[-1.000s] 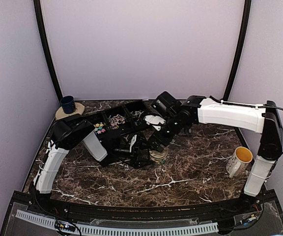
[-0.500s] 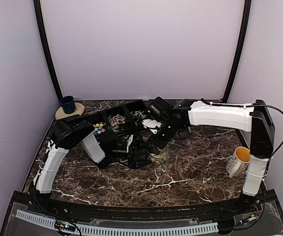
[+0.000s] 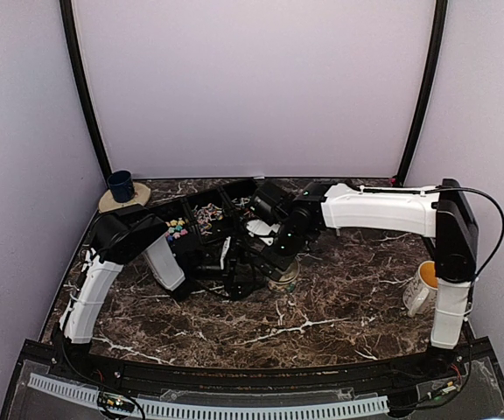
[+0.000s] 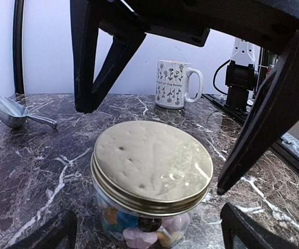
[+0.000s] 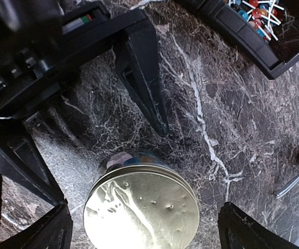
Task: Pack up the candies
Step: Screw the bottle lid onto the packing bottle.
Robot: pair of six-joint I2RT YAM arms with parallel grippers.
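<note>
- The left gripper [image 4: 148,228] and right gripper [image 5: 144,228] hid most of the gold-lidded glass jar [image 3: 284,278] from above.
- Both were wide open.
- Bright candies [image 4: 139,237] lay inside it.

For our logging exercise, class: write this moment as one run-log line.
jar: lid on, candies inside | left claw: open, flanking jar | right claw: open, straddling lid

Jar [image 3: 281,276] at mid-bench [image 3: 339,306], with the rest placed around it.
The lid [image 4: 152,158] sits on the jar, with candies [image 4: 139,231] inside. The left hand [image 4: 148,232] and the right hand [image 5: 145,228] both straddle it, fingers on either side. A scoop [image 4: 12,111] lies behind the jar, and a tray [image 3: 226,203] with more candies stands behind-left. A mug [image 3: 425,284] stands well to the right, and a cup [image 3: 120,185] sits on a coaster [image 3: 138,196] far back-left.
</note>
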